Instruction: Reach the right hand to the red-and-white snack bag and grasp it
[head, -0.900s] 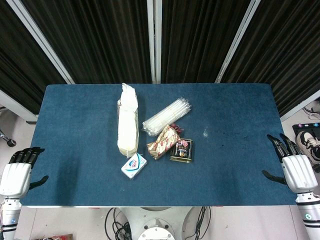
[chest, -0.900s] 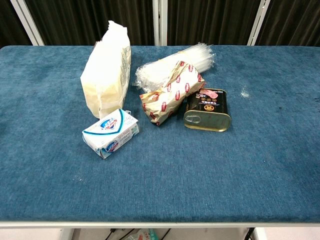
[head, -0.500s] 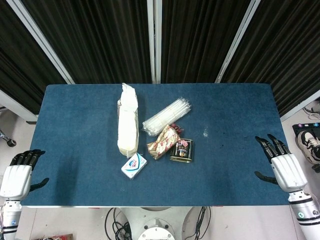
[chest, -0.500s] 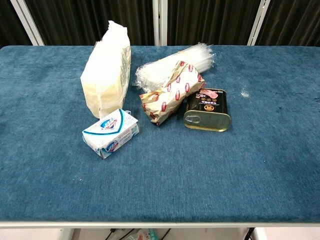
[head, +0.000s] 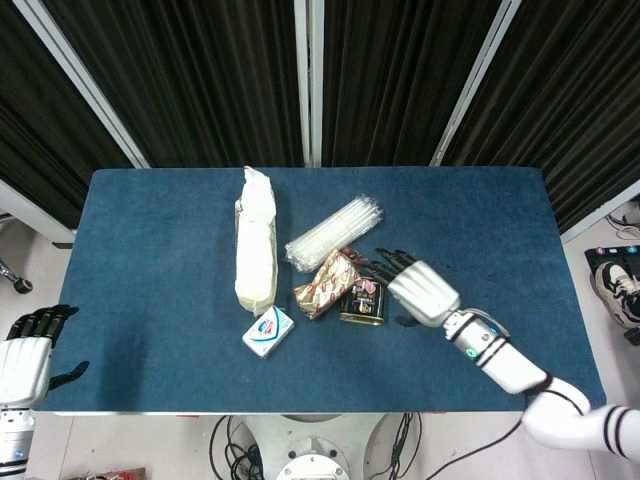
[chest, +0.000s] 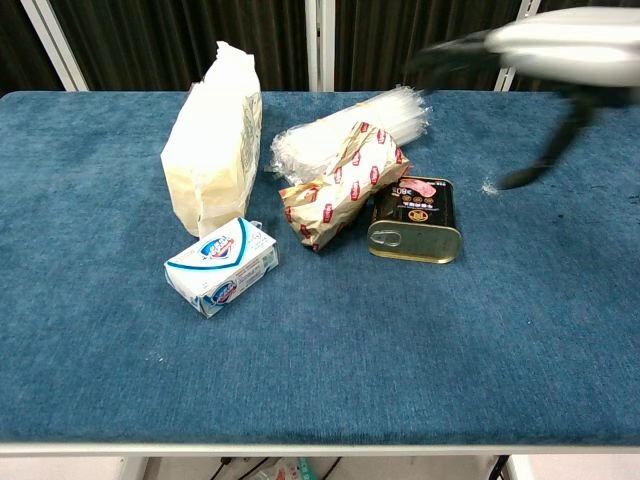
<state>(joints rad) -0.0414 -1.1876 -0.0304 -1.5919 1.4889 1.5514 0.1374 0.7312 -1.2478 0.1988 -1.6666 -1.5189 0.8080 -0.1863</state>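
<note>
The white right hand (head: 422, 291) is being held above the blue-covered bench (head: 150, 220), its dark fingers (head: 385, 262) spread apart and nothing being gripped; in the chest view it is being shown only as a blurred shape (chest: 560, 45) at the upper right. In the head view the fingertips are being seen over the dark rectangular tin (head: 363, 300) with a pull-tab lid, just beside the red-and-white snack bag (head: 326, 283). The bag is lying untouched near the bench's middle, between the tin and a clear bundle of white straws (head: 334, 232). A tall cream-coloured packet (head: 256, 250) and a white-and-blue soap box (head: 268, 331) are lying further left. The white left hand (head: 26, 350) is being kept off the bench's left edge, fingers apart and holding nothing.
</note>
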